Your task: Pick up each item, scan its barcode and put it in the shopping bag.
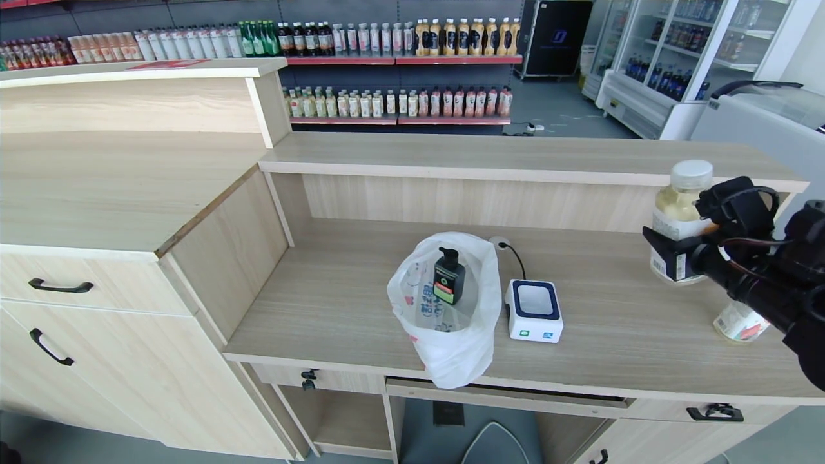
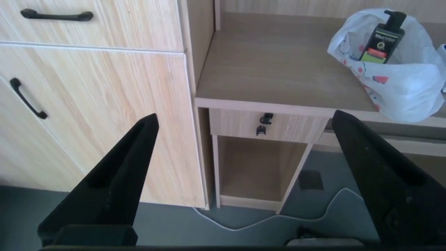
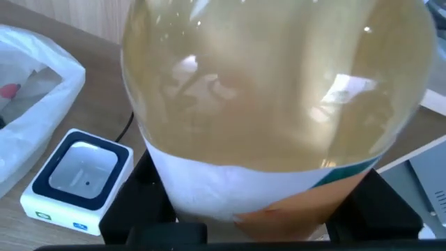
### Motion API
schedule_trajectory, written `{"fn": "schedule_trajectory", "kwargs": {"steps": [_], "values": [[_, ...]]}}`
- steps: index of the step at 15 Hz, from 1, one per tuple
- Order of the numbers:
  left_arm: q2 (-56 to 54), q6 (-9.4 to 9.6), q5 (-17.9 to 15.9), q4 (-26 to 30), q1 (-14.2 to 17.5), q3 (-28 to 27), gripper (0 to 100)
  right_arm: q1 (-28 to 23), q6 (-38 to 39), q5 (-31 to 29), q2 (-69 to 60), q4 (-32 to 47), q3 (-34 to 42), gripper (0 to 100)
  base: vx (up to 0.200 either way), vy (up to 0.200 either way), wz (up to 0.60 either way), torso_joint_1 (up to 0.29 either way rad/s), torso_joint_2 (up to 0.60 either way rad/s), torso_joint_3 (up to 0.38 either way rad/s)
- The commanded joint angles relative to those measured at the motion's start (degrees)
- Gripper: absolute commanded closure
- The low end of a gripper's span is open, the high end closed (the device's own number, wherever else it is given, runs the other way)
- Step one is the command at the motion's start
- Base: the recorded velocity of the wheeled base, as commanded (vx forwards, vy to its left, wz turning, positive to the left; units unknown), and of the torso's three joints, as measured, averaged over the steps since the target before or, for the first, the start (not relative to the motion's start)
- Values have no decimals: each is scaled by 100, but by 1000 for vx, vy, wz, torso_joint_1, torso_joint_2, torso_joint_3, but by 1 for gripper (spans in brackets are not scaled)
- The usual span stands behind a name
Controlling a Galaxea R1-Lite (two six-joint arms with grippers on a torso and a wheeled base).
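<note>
At the counter's right end my right gripper (image 1: 677,254) is shut on a bottle of pale yellow drink (image 1: 680,206) with a white cap, held upright. Up close, the bottle (image 3: 279,104) sits between the dark fingers of that gripper (image 3: 258,226). The white and blue barcode scanner (image 1: 533,309) (image 3: 80,178) stands mid-counter, left of the bottle. Beside it the white plastic shopping bag (image 1: 464,348) (image 2: 411,84) (image 3: 35,104) stands open with a black pump bottle (image 1: 449,277) (image 2: 381,38) inside. My left gripper (image 2: 244,181) hangs open and empty above counter height, before the cabinet.
A white container with a red label (image 1: 740,321) sits on the counter under my right arm, partly hidden. A raised shelf (image 1: 515,158) runs along the counter's back. The tall cabinet with drawers (image 1: 97,290) stands to the left. The scanner's cable (image 1: 515,254) runs back.
</note>
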Motion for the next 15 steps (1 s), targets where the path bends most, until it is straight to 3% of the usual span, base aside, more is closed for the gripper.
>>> {"fn": "schedule_trajectory", "kwargs": {"steps": [1,4,10,13,15], "values": [[-2,0,0,-1,0,0,0,6,-69,-38,-539,0,112,100,0,0,0,0,0,0],[-2,0,0,-1,0,0,0,59,-315,-21,-645,-26,183,100,0,0,200,2,-1,1],[-2,0,0,-1,0,0,0,1526,-455,94,208,-589,68,100,0,0,500,-1,2,1],[-2,0,0,-1,0,0,0,1720,10,1166,1183,-765,7,100,0,0,0,0,0,0],[-2,0,0,-1,0,0,0,1720,195,1421,1684,-905,7,100,0,0,0,0,0,0]]}}
